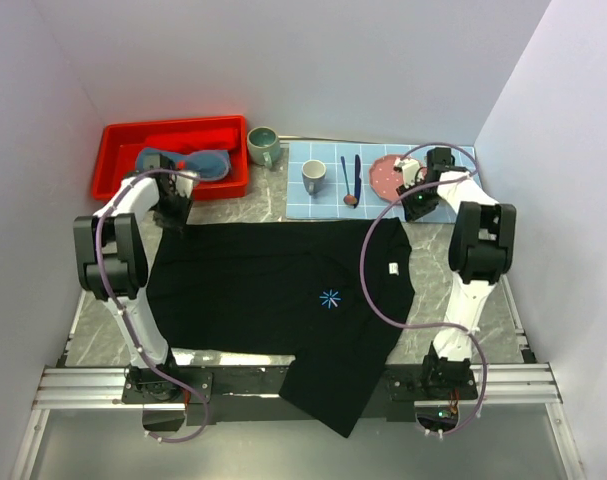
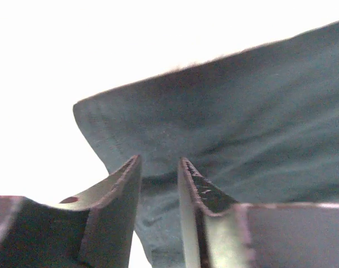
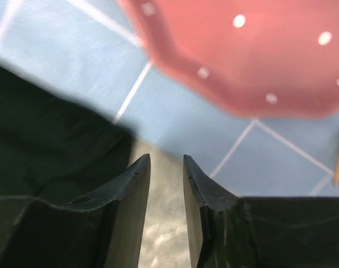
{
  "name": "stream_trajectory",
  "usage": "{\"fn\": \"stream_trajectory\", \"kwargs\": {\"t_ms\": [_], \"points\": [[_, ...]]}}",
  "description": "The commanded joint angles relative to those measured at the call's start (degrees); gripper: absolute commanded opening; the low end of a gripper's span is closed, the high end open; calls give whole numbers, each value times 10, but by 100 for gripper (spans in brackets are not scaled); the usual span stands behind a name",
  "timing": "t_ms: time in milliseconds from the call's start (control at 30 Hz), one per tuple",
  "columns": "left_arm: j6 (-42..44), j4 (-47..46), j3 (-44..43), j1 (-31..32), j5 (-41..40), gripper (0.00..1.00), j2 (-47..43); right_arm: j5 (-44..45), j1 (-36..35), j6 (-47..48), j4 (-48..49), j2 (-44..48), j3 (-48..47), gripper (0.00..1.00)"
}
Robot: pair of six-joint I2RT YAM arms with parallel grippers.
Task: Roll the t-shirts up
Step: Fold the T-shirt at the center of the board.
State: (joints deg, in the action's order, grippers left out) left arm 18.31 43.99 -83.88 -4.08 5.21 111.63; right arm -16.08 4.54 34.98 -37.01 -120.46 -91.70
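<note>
Black t-shirt (image 1: 273, 280) spread flat across the middle of the desk (image 1: 261, 207), light-blue starburst print (image 1: 330, 298) facing up, one flap (image 1: 328, 400) draped over the near edge between the two arm bases. Teal-blue t-shirt (image 1: 209, 163) bunched inside the red bin (image 1: 123, 138) at the far left. Left claw (image 2: 158, 161) down at the black shirt's far-left corner, fingers (image 2: 122, 190) set narrow, dark cloth showing in the gap between them; cannot tell whether pinched or only straddled. Right claw (image 3: 166, 158) just off the shirt's far-right corner, likewise narrow, bare desk visible in the gap, nothing held. Shirt edge just beside its left finger; pink dotted plate (image 3: 258, 50) and light-blue checked placemat (image 3: 74, 61) close ahead. Grey mug (image 1: 313, 177) also standing on the placemat, near its left end. Green mug (image 1: 262, 146) on the desk between bin and placemat.
</note>
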Motion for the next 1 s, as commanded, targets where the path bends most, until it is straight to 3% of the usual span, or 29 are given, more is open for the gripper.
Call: {"fn": "stream_trajectory", "kwargs": {"t_ms": [0,133,400,967], "points": [[-3,-28,-24,2,64,41,-79,-97,-29,88,35,194,70,42],[-74,-33,1,3,95,47,-73,-146,-154,207,-4,310,186,47],[-124,-10,-2,2,85,48,-83,-143,-321,271,-15,328,286,52],[-131,-19,65,-26,64,51,-199,-80,-421,240,55,198,282,53]]}}
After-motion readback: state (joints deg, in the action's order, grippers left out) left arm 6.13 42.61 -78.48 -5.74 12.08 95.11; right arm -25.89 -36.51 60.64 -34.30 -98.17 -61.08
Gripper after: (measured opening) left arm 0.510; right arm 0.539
